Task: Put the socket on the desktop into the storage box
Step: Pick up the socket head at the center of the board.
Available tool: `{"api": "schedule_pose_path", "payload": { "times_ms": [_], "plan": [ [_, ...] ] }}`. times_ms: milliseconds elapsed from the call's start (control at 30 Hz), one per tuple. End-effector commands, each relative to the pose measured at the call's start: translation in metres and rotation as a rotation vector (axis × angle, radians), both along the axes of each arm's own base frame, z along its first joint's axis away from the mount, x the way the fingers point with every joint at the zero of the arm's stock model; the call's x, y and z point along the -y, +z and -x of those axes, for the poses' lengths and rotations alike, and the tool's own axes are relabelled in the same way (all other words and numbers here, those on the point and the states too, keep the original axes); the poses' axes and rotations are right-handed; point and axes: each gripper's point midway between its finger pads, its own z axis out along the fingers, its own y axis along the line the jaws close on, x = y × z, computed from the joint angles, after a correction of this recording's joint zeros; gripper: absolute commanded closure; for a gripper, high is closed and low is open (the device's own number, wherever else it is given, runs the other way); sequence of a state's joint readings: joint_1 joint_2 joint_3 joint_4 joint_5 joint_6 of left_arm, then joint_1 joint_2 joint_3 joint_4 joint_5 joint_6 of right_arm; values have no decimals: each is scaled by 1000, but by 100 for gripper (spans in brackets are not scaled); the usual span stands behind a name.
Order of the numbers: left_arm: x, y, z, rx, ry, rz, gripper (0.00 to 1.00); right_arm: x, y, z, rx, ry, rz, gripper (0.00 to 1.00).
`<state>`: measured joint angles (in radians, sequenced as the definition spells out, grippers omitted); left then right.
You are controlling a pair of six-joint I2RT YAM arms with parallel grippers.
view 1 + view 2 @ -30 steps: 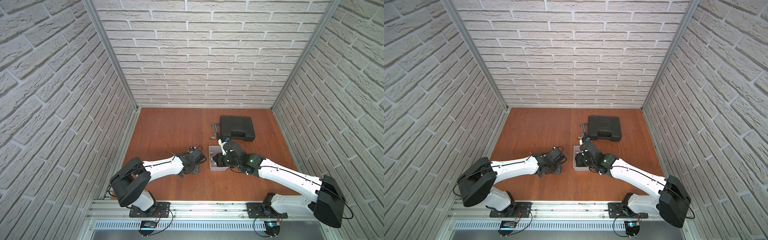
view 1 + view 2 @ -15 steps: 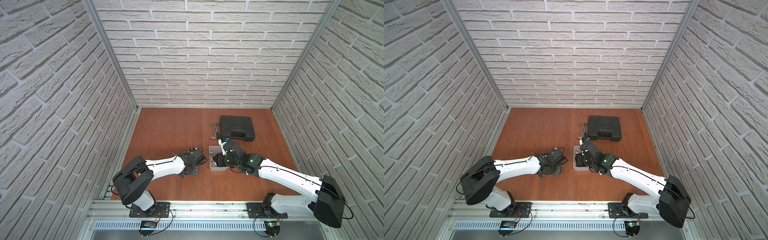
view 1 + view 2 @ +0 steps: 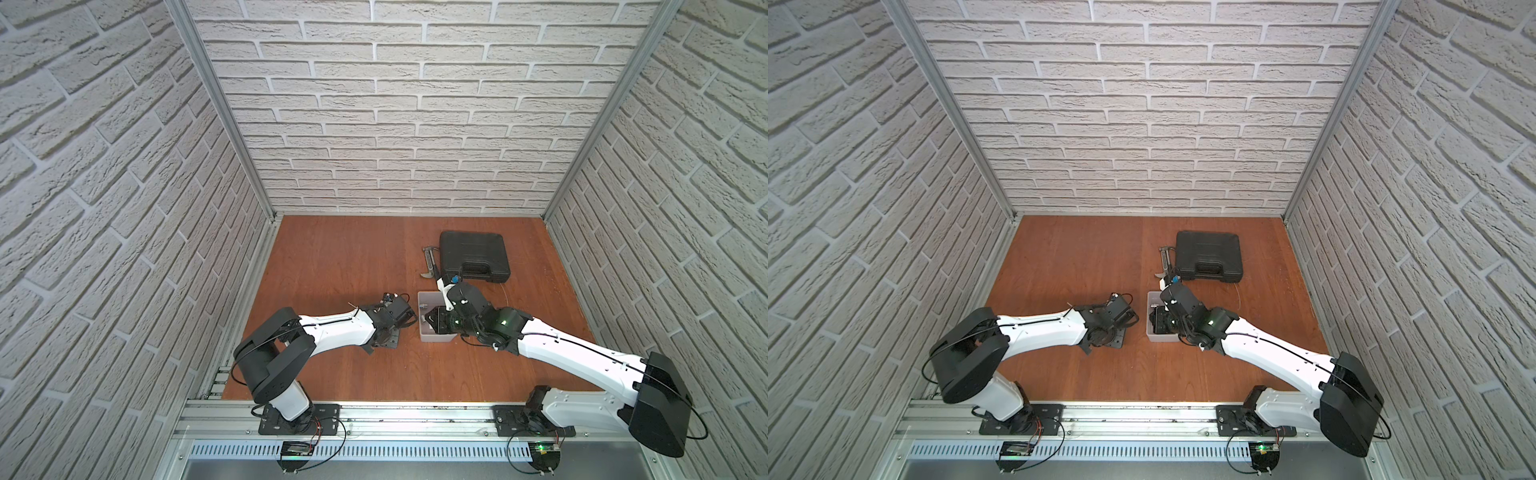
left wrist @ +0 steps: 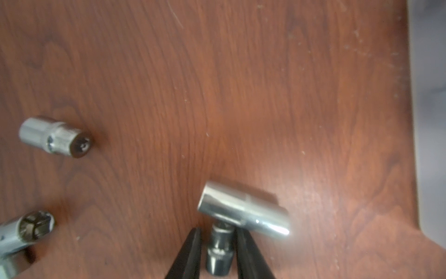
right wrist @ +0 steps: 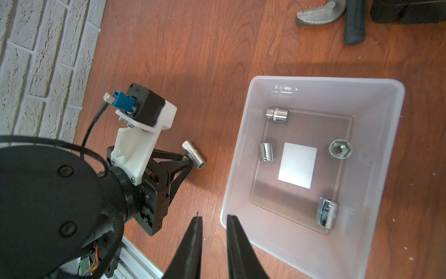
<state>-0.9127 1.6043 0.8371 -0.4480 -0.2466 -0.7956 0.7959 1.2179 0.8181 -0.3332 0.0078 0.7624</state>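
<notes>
On the reddish-brown desktop [image 3: 353, 257], my left gripper [image 4: 218, 232] is closing on a small dark socket [image 4: 219, 251] standing between its fingers. A long chrome socket [image 4: 243, 212] lies across just past the fingertips and shows in the right wrist view as the long socket [image 5: 193, 154], next to the left gripper [image 5: 187, 161]. Three more sockets [image 4: 55, 137] [image 4: 24, 232] lie off to one side. The translucent storage box [image 5: 241, 149] holds several sockets around its white square [image 5: 298, 168]. My right gripper [image 5: 212, 217] hangs open and empty over the box's near corner, and a top view shows the right gripper [image 3: 432, 323] above the box [image 3: 428, 297].
A black tool case [image 3: 473, 255] sits behind the box, with a hammer-like tool [image 3: 430, 262] beside it. Brick walls close three sides. The left arm [image 3: 332, 332] and right arm [image 3: 561, 349] reach in from the front rail.
My left gripper has edged a little toward the box and its jaws have narrowed onto the small socket. The right gripper's jaws have parted slightly over the box.
</notes>
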Motion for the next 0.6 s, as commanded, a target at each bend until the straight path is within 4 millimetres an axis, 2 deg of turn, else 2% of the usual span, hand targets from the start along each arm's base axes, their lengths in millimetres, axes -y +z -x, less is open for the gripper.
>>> {"api": "schedule_pose_path", "payload": {
  "times_ms": [0, 333, 500, 567],
  "plan": [
    [-2, -5, -1, -11, -7, -28, 72, -1, 11, -3, 45, 0, -16, 75],
    [-5, -6, 5, -29, -6, -18, 88, 0, 12, -5, 49, -8, -7, 76],
    [-4, 2, 6, -21, -7, -10, 100, 0, 14, -5, 50, -10, -3, 76],
    [-4, 8, 7, -15, -7, 0, 100, 2, 15, -5, 53, -13, -1, 76]
  ]
}}
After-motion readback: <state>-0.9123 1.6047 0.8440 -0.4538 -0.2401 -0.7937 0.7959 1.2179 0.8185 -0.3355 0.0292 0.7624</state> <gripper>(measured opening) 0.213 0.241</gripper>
